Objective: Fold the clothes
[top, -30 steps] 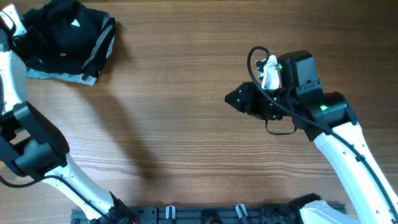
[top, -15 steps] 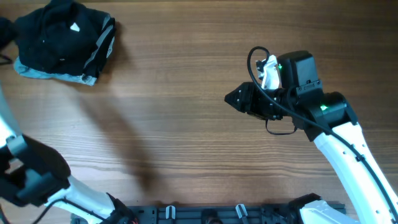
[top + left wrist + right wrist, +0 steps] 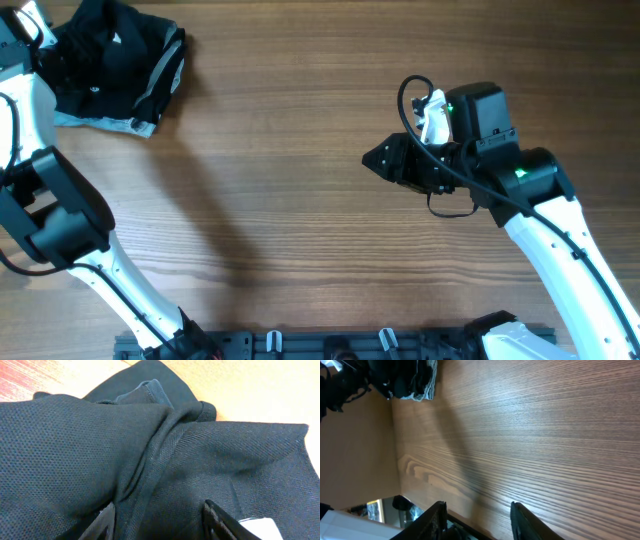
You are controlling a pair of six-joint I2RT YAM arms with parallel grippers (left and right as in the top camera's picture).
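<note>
The right hand (image 3: 477, 517) hovers above the brown wooden surface (image 3: 300, 220), fingers parted and holding nothing. At the far left corner lies the pile of soft black collared shirts (image 3: 110, 65), with a grey-blue edge beneath. The left hand (image 3: 160, 522) sits over its fabric, fingers spread apart, not clamped.

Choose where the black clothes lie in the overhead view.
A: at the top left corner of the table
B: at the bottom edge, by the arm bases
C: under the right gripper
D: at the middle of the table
A: the clothes sit bunched at the top left corner of the table, well apart from the right gripper.
</note>
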